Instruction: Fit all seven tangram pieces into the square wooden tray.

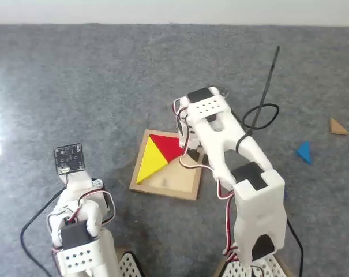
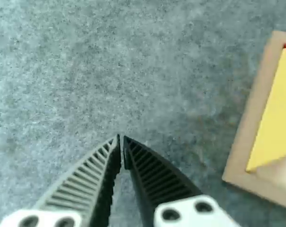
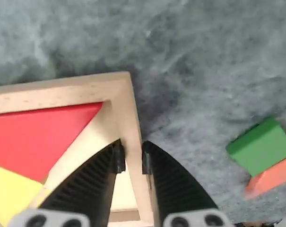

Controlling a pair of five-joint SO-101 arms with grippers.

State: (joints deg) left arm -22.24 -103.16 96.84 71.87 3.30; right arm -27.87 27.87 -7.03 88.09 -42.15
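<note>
The square wooden tray (image 1: pixel 162 189) lies mid-table and holds a yellow triangle (image 1: pixel 150 161) and a red triangle (image 1: pixel 169 147). My right arm (image 1: pixel 220 144) leans over the tray's right side. In the right wrist view my right gripper (image 3: pixel 131 157) pinches the tray's side wall (image 3: pixel 128 109), one finger inside and one outside, beside the red triangle (image 3: pixel 39 132). A green piece (image 3: pixel 261 146) and an orange piece (image 3: pixel 273 177) lie on the carpet just outside that wall. My left gripper (image 2: pixel 121 139) hangs shut and empty over carpet, left of the tray's corner (image 2: pixel 249 127).
A blue triangle (image 1: pixel 303 152) and a tan triangle (image 1: pixel 337 126) lie far right on the grey carpet. A black cable (image 1: pixel 266 104) loops behind the right arm. The left arm (image 1: pixel 82 231) stands at the front left, with open carpet around it.
</note>
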